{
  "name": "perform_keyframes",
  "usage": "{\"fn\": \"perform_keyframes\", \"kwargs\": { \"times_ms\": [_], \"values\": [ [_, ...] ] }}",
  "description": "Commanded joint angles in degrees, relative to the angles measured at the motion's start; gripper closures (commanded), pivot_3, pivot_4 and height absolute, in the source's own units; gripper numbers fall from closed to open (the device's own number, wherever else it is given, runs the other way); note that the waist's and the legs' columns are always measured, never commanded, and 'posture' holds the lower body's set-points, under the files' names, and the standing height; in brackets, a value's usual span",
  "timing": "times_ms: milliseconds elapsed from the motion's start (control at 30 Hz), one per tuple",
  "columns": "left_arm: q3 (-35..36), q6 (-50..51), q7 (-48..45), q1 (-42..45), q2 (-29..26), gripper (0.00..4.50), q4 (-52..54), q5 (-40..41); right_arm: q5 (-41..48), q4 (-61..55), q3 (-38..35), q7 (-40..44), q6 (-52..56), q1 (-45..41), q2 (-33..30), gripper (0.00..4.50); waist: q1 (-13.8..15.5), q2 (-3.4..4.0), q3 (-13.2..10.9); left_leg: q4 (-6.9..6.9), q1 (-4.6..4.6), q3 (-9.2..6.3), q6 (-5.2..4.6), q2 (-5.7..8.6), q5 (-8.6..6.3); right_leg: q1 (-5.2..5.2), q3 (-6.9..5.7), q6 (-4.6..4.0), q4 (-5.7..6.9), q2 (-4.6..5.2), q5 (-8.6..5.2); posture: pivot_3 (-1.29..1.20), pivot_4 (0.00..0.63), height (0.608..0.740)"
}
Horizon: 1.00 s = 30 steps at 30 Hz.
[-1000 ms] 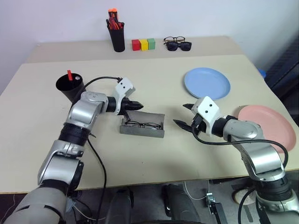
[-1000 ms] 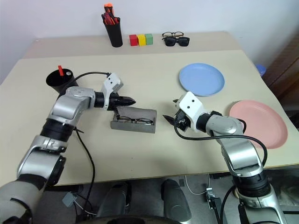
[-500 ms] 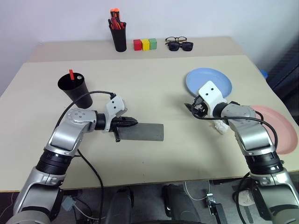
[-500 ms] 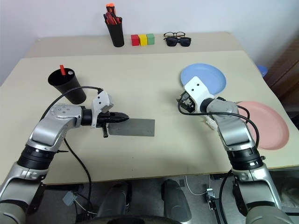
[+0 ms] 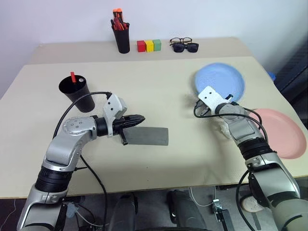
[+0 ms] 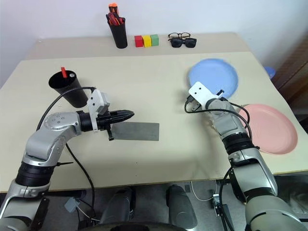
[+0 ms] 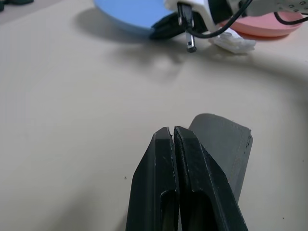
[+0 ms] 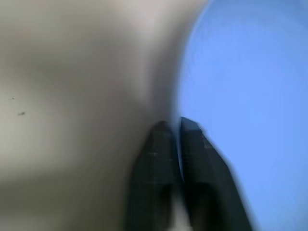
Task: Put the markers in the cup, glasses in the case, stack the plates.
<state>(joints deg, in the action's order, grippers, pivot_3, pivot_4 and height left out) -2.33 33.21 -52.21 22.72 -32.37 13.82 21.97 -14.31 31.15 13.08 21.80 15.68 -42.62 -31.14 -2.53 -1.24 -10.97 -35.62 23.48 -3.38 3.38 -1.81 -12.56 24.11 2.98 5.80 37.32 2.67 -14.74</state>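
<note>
Case (image 5: 148, 136): now shut, table centre, glasses hidden inside. Left gripper (image 5: 140, 118): clenched, empty, drawn back to case's 9 o'clock end. Right gripper (image 8: 175, 126): newly clamped on blue plate (image 5: 220, 82) rim at 7 o'clock; pink plate (image 5: 281, 132) apart.

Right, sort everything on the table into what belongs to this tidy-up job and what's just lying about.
Job:
- black cup with a red-tipped marker standing in it
- grey case, now closed
- light blue plate
- salmon pink plate

Lying about:
- pen holder with red and orange pens
- three coloured blocks
- sunglasses and clear-lensed glasses
</note>
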Motion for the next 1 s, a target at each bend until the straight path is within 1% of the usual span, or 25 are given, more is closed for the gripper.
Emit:
{"fn": "perform_keyframes", "kwargs": {
  "times_ms": [33,100,167,233,333,400,500,600,633,700,833,867,1000],
  "values": [
    [1.47,-0.02,0.86,0.35,0.92,4.45,3.50,2.67,-1.97,-4.89,-0.87,-0.65,-1.82,0.74,-2.07,4.49,0.05,0.00,0.00,0.00,0.00,0.00,0.00,0.00,0.00,0.00,0.00,0.00,0.00,0.00,0.00,0.00,0.150,0.740],
    [0.43,-0.13,0.43,1.06,1.99,4.45,3.99,3.82,-1.87,-12.99,-3.04,0.90,-1.28,4.42,-5.20,4.49,0.31,0.03,-0.02,0.02,0.02,0.00,0.00,0.00,0.00,0.00,-0.01,0.00,-0.03,0.01,0.00,0.00,0.150,0.740],
    [-2.78,-0.60,-0.92,2.06,3.10,4.45,3.95,3.69,0.21,-27.55,-8.73,4.75,1.92,13.01,-10.54,4.49,0.97,0.08,-0.05,0.02,0.07,0.00,0.00,0.01,0.00,0.00,-0.01,0.01,-0.08,0.02,-0.01,0.00,0.150,0.740],
    [-4.50,-0.86,-1.70,2.58,3.81,4.45,3.78,3.45,1.80,-36.27,-12.51,7.12,4.72,18.62,-13.33,4.49,1.86,0.12,-0.05,0.03,0.09,-0.01,-0.01,0.03,-0.01,0.00,-0.02,0.04,-0.11,0.03,-0.02,0.00,0.150,0.740],
    [-6.34,-1.23,-3.05,4.70,6.34,4.45,0.36,3.99,5.94,-52.00,-22.56,12.45,12.26,31.23,-16.26,4.49,1.89,0.15,-0.04,-0.04,0.07,0.01,-0.05,0.03,-0.03,-0.04,-0.01,0.05,-0.11,0.03,-0.03,0.00,0.150,0.740],
    [-7.21,-1.93,-4.07,5.93,7.45,4.45,-1.75,3.62,7.10,-57.97,-26.98,14.44,16.00,36.75,-17.09,4.49,1.49,0.15,-0.02,-0.06,-0.07,-0.02,-0.08,0.00,-0.05,-0.20,-0.02,0.04,-0.12,-0.04,-0.03,0.00,0.150,0.740],
    [-8.98,-4.06,-6.38,8.47,9.11,4.45,-5.99,2.86,7.50,-65.38,-34.48,17.60,20.78,47.28,-17.56,4.49,1.39,0.24,0.04,-0.12,-0.18,0.00,-0.12,0.00,-0.07,-0.31,0.01,0.03,-0.16,-0.07,-0.05,0.00,0.150,0.740],
    [-10.23,-6.05,-7.91,10.41,10.15,4.45,-9.43,1.71,7.35,-67.71,-37.31,17.94,23.44,52.31,-17.07,4.49,1.30,0.28,0.06,-0.17,-0.20,-0.01,-0.18,0.00,-0.11,-0.38,0.01,0.05,-0.19,-0.07,-0.08,0.00,0.150,0.740],
    [-10.53,-6.46,-8.14,10.74,10.37,4.45,-10.12,1.45,7.39,-67.69,-37.47,17.62,23.95,52.70,-16.89,3.85,1.27,0.28,0.06,-0.21,-0.19,0.00,-0.21,0.00,-0.12,-0.39,0.02,0.05,-0.19,-0.05,-0.07,0.00,0.150,0.740],
    [-10.75,-7.14,-8.47,11.09,10.64,4.45,-10.91,1.14,7.06,-67.29,-37.00,16.68,24.68,52.87,-16.66,3.09,1.20,0.29,0.06,-0.33,-0.19,0.01,-0.27,0.00,-0.16,-0.43,0.02,0.04,-0.20,-0.06,-0.08,0.00,0.150,0.740],
    [-9.56,-7.00,-7.98,10.33,10.27,4.45,-10.56,1.29,7.41,-67.02,-33.94,15.92,23.42,51.44,-16.41,0.95,1.49,0.29,0.06,-0.34,-0.18,-0.01,-0.32,0.00,-0.19,-0.45,0.01,0.03,-0.20,-0.06,-0.13,0.00,0.150,0.740],
    [-9.10,-6.81,-7.53,9.77,9.96,4.45,-10.04,1.37,7.98,-66.95,-32.60,15.97,23.04,50.48,-16.11,0.53,1.46,0.29,0.06,-0.35,-0.17,-0.01,-0.33,0.00,-0.20,-0.45,0.01,0.04,-0.21,-0.05,-0.13,0.00,0.150,0.740],
    [-7.35,-5.92,-5.49,7.42,8.59,4.45,-7.67,1.81,10.24,-64.82,-26.82,16.31,22.20,46.73,-14.10,0.53,1.35,0.28,0.06,-0.36,-0.18,-0.01,-0.38,-0.01,-0.22,-0.46,0.01,0.06,-0.21,-0.06,-0.12,0.00,0.150,0.740]
  ]
}}
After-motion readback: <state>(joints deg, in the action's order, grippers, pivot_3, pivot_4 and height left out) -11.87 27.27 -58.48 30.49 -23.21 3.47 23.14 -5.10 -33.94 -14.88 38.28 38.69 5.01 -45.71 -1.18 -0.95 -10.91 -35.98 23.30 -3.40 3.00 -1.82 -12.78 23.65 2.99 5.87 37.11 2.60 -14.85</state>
